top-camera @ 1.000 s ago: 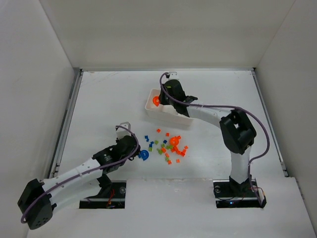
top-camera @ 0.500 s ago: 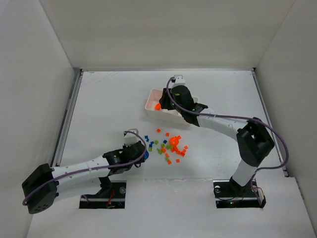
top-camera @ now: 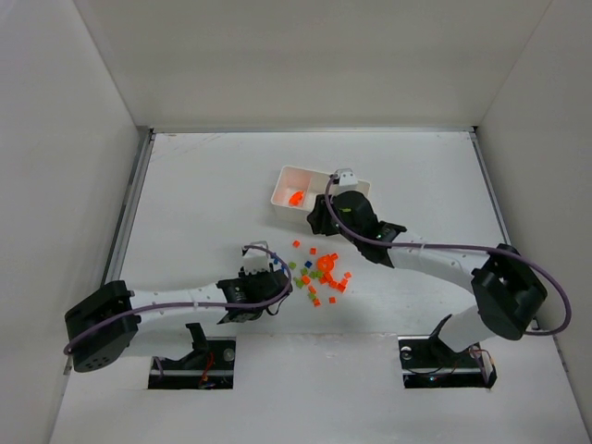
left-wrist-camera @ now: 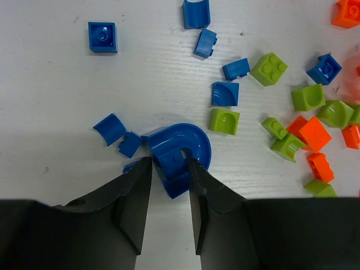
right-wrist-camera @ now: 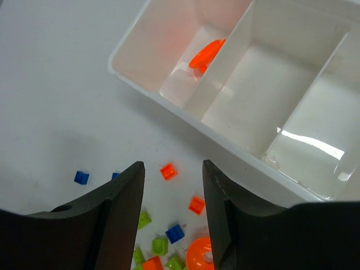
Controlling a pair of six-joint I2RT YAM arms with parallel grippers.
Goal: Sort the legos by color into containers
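Observation:
The legos [top-camera: 319,272] lie scattered mid-table, small orange, blue and green pieces. My left gripper [left-wrist-camera: 169,160] is part open around a large rounded blue lego [left-wrist-camera: 183,143] that rests on the table, a finger on each side of it. In the top view my left gripper [top-camera: 279,277] hides that piece. The containers are three compartments of a white tray [top-camera: 280,190]. Its left compartment holds one orange rounded lego [right-wrist-camera: 207,53], and the other two show nothing in them. My right gripper [right-wrist-camera: 171,169] hangs open and empty between the tray [right-wrist-camera: 169,107] and the pile, above a small orange cube [right-wrist-camera: 167,171].
White walls close in the table on three sides, with a metal rail [top-camera: 120,240] along the left edge. Small blue pieces [left-wrist-camera: 118,135] lie right beside my left fingertips. A large orange rounded lego [right-wrist-camera: 203,253] sits just below my right fingers.
My right gripper opened, left the orange rounded lego in the tray's left compartment and drew back toward the pile. My left arm swung right over the big blue lego and came down around it.

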